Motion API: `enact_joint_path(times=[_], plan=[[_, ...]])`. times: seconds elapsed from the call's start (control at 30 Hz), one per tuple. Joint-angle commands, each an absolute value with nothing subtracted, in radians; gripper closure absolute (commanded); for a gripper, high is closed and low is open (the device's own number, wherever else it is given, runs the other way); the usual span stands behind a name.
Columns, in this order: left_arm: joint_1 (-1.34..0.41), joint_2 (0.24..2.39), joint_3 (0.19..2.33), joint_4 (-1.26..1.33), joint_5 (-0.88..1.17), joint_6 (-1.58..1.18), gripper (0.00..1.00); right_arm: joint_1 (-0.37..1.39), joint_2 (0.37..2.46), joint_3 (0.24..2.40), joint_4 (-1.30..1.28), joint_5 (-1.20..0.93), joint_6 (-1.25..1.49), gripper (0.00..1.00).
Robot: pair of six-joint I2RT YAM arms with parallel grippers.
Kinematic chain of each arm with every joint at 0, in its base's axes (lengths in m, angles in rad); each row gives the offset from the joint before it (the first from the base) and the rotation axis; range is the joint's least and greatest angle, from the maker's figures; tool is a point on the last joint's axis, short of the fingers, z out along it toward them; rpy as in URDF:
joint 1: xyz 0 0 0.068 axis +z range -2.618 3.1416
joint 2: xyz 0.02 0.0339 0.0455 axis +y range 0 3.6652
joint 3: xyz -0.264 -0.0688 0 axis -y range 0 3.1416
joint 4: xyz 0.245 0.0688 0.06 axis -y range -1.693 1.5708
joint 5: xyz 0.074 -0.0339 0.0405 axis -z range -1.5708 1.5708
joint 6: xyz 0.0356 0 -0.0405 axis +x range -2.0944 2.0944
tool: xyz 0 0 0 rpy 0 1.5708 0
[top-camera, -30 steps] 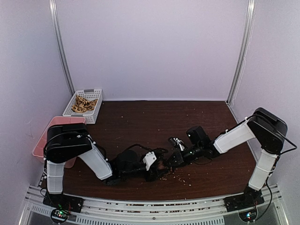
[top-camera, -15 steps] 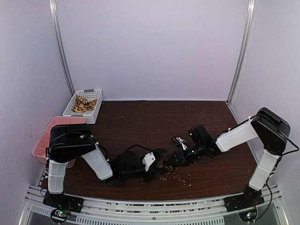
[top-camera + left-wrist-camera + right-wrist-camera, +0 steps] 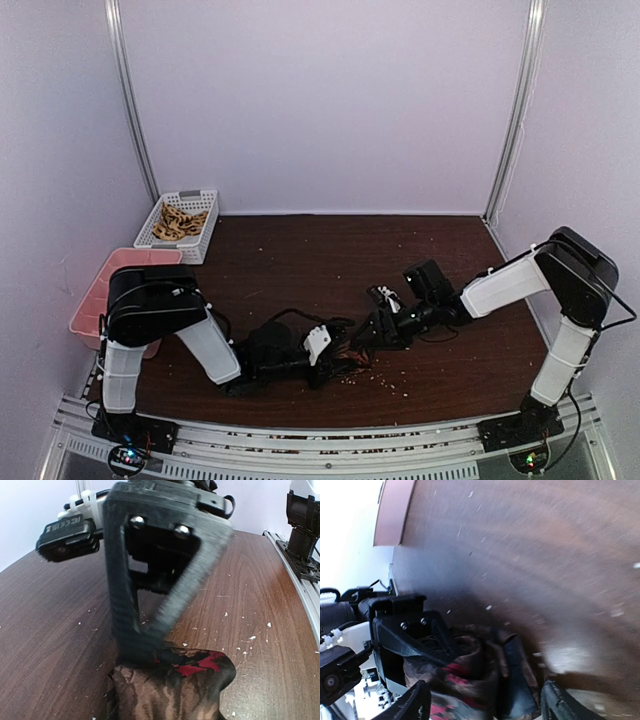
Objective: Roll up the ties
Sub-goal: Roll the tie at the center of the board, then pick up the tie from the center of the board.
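Note:
A rolled tie [image 3: 170, 690], dark brown with a pale pattern and red patches, lies on the brown table near its front edge. My left gripper [image 3: 150, 665] is shut on the roll, with one black finger [image 3: 145, 605] pressing down on it. In the top view the left gripper [image 3: 335, 352] lies low on the table, with the tie [image 3: 352, 350] just to its right. My right gripper [image 3: 372, 332] is open. In the right wrist view its fingers [image 3: 415, 705] stand wide on either side of the tie [image 3: 470, 670] without holding it.
A white basket [image 3: 205, 200] holding more ties [image 3: 180, 222] stands at the back left. A pink tray [image 3: 95, 300] sits at the left edge. Pale crumbs [image 3: 385, 380] are scattered round the grippers. A metal rail [image 3: 300, 575] runs along the table's near edge.
My right gripper has opened and drawn slightly back from the tie. My left gripper has closed on the roll and stayed in place.

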State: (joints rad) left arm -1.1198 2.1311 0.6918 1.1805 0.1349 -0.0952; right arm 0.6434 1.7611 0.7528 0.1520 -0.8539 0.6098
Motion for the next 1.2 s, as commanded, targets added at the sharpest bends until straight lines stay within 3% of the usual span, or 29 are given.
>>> enact_joint_path(times=[0.0, 0.43, 0.63, 0.77, 0.83, 0.87, 1.17], plan=[[-1.120, 2.172, 0.664, 1.086, 0.155, -0.094, 0.74, 0.681, 1.820, 0.714, 0.156, -0.909, 0.682, 0.26], [-1.120, 2.180, 0.658, 1.104, 0.159, -0.097, 0.73, 0.680, 1.779, 0.639, 0.435, -0.956, 0.854, 0.36], [-1.120, 2.183, 0.662, 1.101, 0.168, -0.094, 0.73, 0.680, 1.843, 0.661, 0.424, -0.934, 0.825, 0.54], [-1.120, 2.181, 0.661, 1.102, 0.169, -0.096, 0.70, 0.680, 1.845, 0.642, 0.433, -0.919, 0.815, 0.81], [-1.119, 2.172, 0.654, 1.112, 0.177, -0.096, 0.65, 0.680, 1.837, 0.627, 0.432, -0.911, 0.809, 0.97], [-1.119, 2.167, 0.648, 1.117, 0.178, -0.094, 0.61, 0.679, 1.830, 0.622, 0.432, -0.907, 0.806, 1.00], [-1.119, 1.975, 0.586, 1.051, 0.089, -0.045, 0.11, 0.679, 1.729, 0.569, 0.447, -0.863, 0.779, 1.00]])
